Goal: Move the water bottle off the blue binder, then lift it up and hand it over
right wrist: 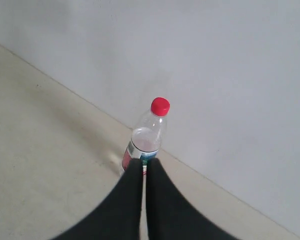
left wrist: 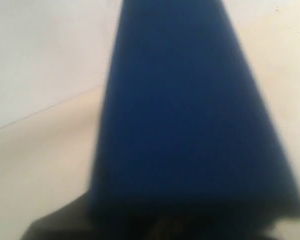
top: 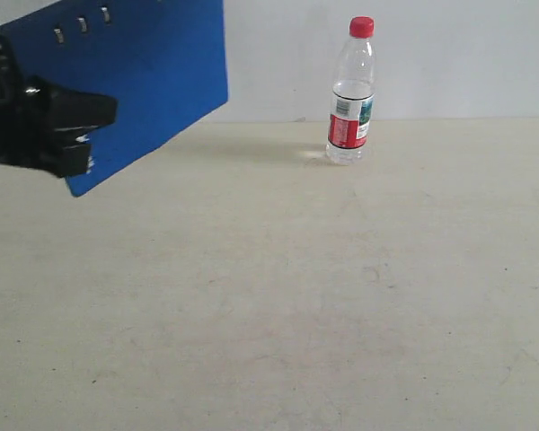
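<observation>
Holds blue binder (top: 153, 63) pinched in left gripper (top: 90, 136), tilted clear of table (top: 251, 314), seemingly for handover, with water bottle (top: 351, 90) parked upright aside and right gripper (right wrist: 144, 165) pressed together, empty, before it

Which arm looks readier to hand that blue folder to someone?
Left. The left end effector clamps the flat royal-blue binder in the air; the right end effector is shut, empty, facing the clear plastic red-capped bottle.
</observation>
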### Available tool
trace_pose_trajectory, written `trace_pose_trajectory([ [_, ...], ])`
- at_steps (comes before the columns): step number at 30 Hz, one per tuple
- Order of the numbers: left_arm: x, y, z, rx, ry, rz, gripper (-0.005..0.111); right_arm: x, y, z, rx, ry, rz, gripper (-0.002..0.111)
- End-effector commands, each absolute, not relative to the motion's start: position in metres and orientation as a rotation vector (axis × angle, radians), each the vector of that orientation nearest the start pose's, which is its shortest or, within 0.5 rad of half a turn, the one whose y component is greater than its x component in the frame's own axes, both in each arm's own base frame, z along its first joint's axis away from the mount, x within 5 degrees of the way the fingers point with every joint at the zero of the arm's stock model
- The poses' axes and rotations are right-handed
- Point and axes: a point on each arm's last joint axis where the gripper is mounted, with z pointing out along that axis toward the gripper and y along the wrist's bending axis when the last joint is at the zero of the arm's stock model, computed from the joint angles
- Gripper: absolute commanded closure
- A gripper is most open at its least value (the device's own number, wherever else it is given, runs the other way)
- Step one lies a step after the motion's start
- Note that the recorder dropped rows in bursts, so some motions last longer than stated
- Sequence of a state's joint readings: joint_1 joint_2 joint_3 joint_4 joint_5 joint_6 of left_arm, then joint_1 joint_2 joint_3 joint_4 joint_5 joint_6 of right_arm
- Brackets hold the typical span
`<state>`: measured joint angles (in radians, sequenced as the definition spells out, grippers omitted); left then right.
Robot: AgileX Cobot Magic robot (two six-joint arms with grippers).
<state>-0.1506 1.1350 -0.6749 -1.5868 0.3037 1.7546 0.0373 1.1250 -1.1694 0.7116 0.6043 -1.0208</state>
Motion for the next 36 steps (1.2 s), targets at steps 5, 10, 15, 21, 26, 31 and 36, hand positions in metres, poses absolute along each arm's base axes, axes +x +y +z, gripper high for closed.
trace_pose_trajectory([
  [5,0.16,-0.05,0.314,0.324,1.704,-0.339,0.102,0.156,0.035,0.403,-0.577,1.751,0.093,0.109],
  [10,0.137,-0.045,0.329,0.279,1.601,-0.349,0.102,0.131,0.03,0.392,-0.478,1.787,0.096,0.109],
  [15,0.132,-0.037,0.334,0.231,1.574,-0.274,0.102,0.119,0.029,0.397,-0.429,1.756,0.119,0.109],
  [21,0.131,-0.041,0.331,0.267,1.574,-0.312,0.101,0.119,0.029,0.397,-0.393,1.77,0.153,0.109],
  [26,0.132,-0.04,0.32,0.255,1.611,-0.3,0.08,0.118,0.03,0.395,-0.368,1.8,0.194,0.109],
  [31,0.131,-0.039,0.299,0.253,1.673,-0.301,0.058,0.117,0.031,0.394,-0.353,1.822,0.221,0.109],
  [36,0.136,-0.023,0.28,0.15,1.759,-0.116,0.072,0.115,0.032,0.389,-0.387,1.874,0.221,0.109],
])
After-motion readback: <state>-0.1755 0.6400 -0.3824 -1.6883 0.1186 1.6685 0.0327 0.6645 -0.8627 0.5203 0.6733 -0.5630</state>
